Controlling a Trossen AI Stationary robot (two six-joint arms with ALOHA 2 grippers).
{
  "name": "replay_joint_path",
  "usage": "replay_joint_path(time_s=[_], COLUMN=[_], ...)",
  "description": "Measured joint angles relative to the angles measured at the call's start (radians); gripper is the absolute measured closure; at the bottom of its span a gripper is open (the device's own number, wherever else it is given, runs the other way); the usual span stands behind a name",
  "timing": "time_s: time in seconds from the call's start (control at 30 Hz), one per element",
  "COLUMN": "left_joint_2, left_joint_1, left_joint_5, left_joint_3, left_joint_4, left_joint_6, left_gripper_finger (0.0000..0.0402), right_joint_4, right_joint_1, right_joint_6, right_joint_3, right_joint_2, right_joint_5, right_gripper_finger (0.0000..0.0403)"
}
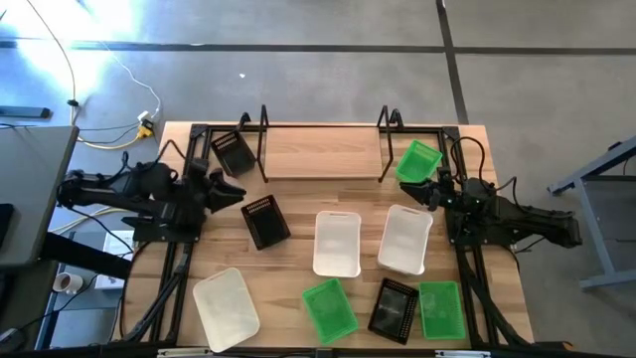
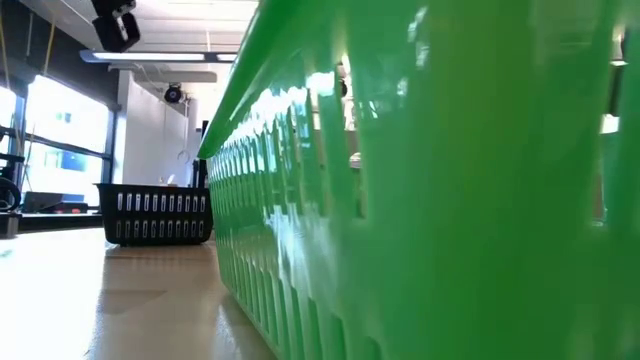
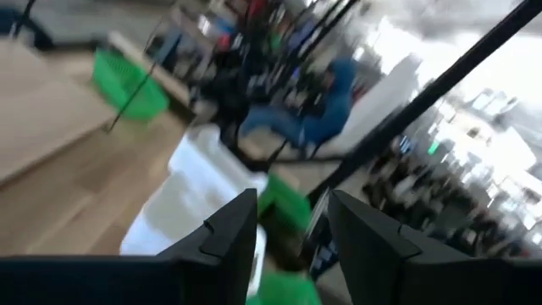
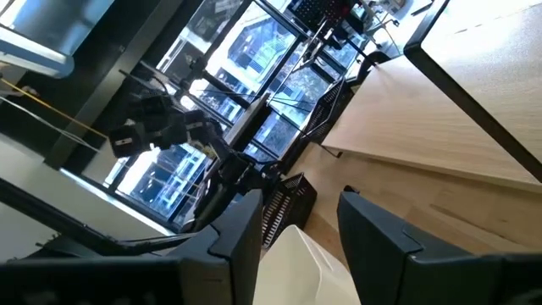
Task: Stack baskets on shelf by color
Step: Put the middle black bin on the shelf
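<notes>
The right gripper (image 1: 429,189) sits by the shelf's (image 1: 323,127) right end, just beside a green basket (image 1: 417,160) resting tilted there; its fingers (image 4: 373,233) stand apart, holding nothing. The left gripper (image 1: 231,191) hovers between two black baskets (image 1: 232,151), fingers (image 3: 229,233) apart and empty. Three white baskets (image 1: 337,242), two more green ones (image 1: 329,308) and a third black one (image 1: 394,307) lie scattered on the wooden surface (image 1: 298,194).
</notes>
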Motion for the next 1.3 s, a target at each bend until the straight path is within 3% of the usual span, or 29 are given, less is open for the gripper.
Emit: replay_joint_path(time_s=[0.23, 0.63, 0.83, 1.3], left_joint_2=[0.209, 0.522, 0.662, 0.872], left_joint_1=[0.0, -0.069, -0.14, -0.222], left_joint_5=[0.048, 0.044, -0.025, -0.119], left_joint_3=[0.142, 0.148, 0.148, 0.148], left_joint_4=[-0.202, -0.212, -0.211, -0.195], left_joint_6=[-0.008, -0.006, -0.008, -0.035], left_gripper_finger=[0.0266, 0.0266, 0.0266, 0.0266], right_joint_4=[-0.001, -0.008, -0.009, -0.011], right_joint_1=[0.0, 0.0, 0.0, 0.0], right_joint_6=[-0.009, -0.009, -0.009, -0.009], right_joint_3=[0.0, 0.0, 0.0, 0.0], right_joint_2=[0.0, 0.0, 0.0, 0.0], right_joint_5=[0.0, 0.0, 0.0, -0.001], right_gripper_finger=[0.0263, 0.0263, 0.0263, 0.0263])
